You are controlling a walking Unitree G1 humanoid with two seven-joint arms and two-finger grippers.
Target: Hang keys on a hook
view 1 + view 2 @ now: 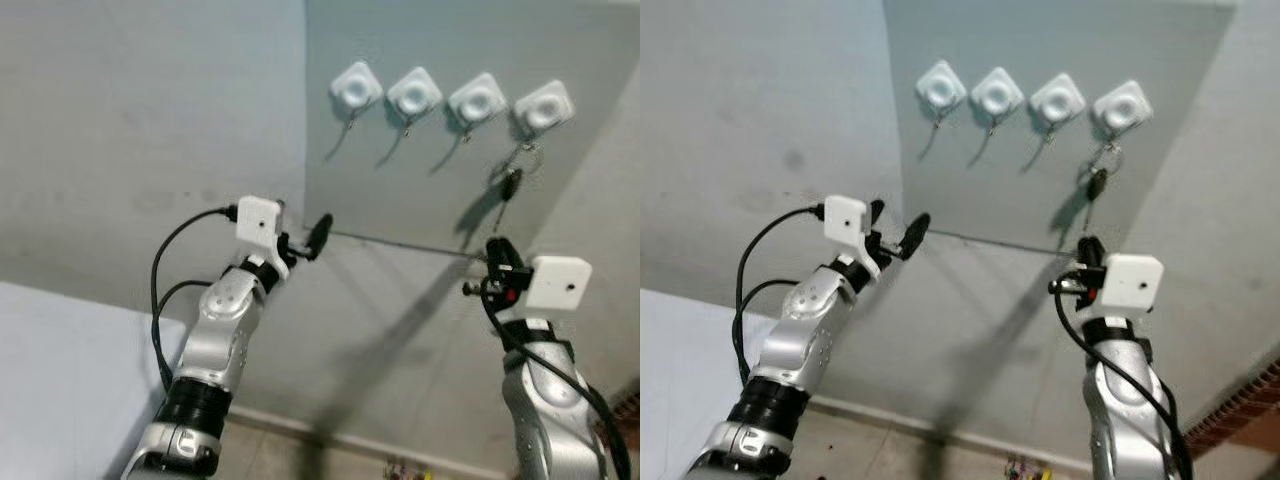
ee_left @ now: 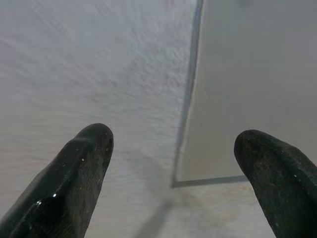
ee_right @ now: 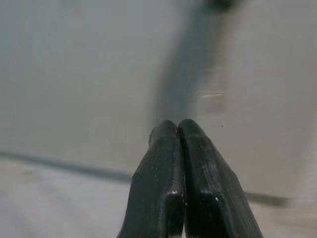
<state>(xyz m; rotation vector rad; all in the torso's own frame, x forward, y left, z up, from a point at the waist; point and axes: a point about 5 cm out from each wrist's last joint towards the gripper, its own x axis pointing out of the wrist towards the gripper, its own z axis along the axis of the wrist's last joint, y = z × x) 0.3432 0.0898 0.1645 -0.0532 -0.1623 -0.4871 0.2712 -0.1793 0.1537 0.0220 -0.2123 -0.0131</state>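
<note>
Right eye view: keys [image 1: 1097, 183] hang on the rightmost hook [image 1: 1122, 108]; right gripper [image 3: 179, 144] jaws clenched, left gripper [image 2: 173, 148] jaws released.

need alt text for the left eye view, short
Keys hang from the rightmost of four white hooks on a grey wall panel. Below them the right gripper is raised with jaws shut and empty, and the left gripper, jaws open, is raised near the panel's lower left corner.

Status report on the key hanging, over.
Left tool open, empty, raised near wall. Right tool shut, empty, below the dark keys. Keys hang from the rightmost white square hook. Nothing in the way.
</note>
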